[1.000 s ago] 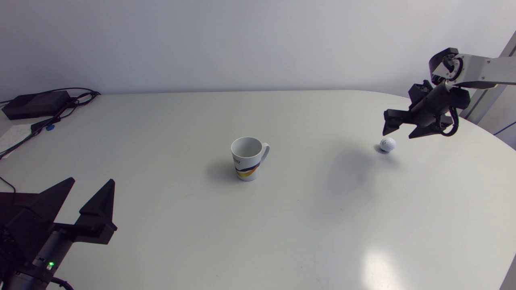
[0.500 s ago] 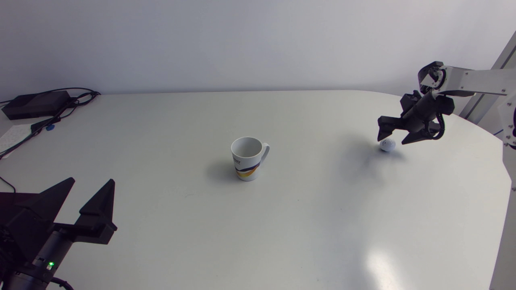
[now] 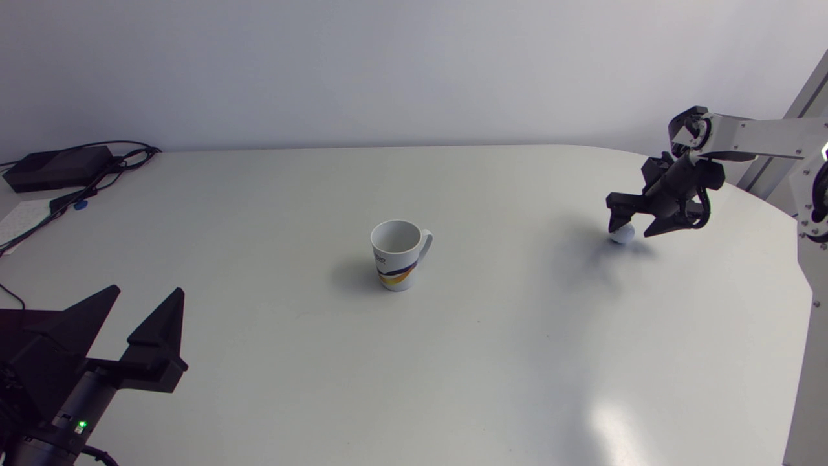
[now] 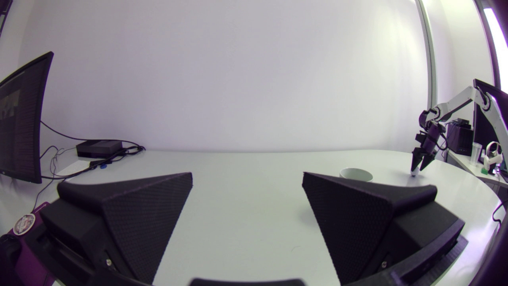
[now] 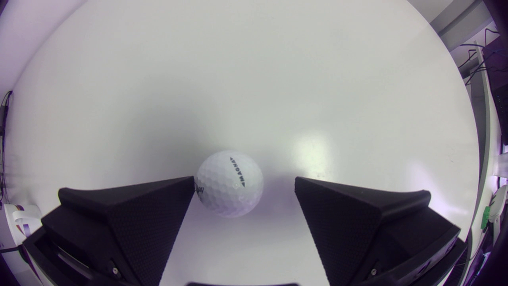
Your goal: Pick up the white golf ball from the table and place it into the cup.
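The right gripper (image 5: 244, 180) is held open with the ball (image 5: 229, 183) between its fingers (image 5: 158, 206), for grasping. Only one finger is touched, so nothing is gripped

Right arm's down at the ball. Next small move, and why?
Probably shut the right gripper. The golf ball lies on the table between its open fingers, close against one with a gap to the other, so closing should centre and clamp it.
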